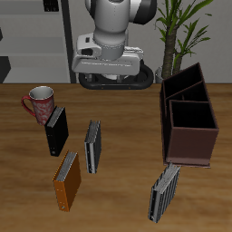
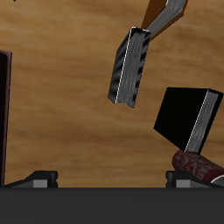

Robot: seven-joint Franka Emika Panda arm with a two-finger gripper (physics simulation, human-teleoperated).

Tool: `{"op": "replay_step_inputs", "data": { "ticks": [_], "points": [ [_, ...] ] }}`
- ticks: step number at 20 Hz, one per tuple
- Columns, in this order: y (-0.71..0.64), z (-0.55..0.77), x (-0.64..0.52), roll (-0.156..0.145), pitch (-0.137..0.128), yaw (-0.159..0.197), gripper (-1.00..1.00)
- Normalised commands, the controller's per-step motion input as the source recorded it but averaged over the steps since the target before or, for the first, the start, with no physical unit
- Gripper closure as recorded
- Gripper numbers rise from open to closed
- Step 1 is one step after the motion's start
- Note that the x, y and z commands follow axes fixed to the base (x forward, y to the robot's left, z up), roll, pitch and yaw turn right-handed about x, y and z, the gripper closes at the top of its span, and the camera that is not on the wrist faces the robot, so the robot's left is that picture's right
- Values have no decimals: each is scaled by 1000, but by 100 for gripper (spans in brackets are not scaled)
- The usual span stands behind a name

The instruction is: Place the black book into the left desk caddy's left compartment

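The black book (image 1: pixel 56 131) stands on the wooden table beside the red mug (image 1: pixel 38 103). It also shows in the wrist view (image 2: pixel 186 118), plain black with pale page edges. The left desk caddy (image 1: pixel 193 136) is a dark maroon-brown box with three empty compartments, across the table from the book. Only its edge (image 2: pixel 3 114) shows in the wrist view. My gripper (image 1: pixel 111 77) hangs high over the table's back, well above and apart from both. Its fingertips (image 2: pixel 39 178) are wide apart with nothing between them.
A grey-and-black striped book (image 1: pixel 92 146) stands near the black book, and an orange-brown book (image 1: pixel 67 180) nearer the front edge. A second striped book (image 1: pixel 165 191) stands in front of the caddy. A potted plant (image 1: pixel 172 36) is behind the caddy.
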Motion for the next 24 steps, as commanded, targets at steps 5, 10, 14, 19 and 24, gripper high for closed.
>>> {"op": "replay_step_inputs", "data": {
  "ticks": [5,10,14,19,24],
  "points": [
    [-448,19,88,21,-33,21,-100],
    [-540,-43,70,-42,-60,8,-100],
    [-499,-165,28,-57,-28,-13,-100],
    [-392,-322,-49,-43,5,-17,-100],
    [-196,-278,-39,-21,-6,-7,-100]
  ]
}}
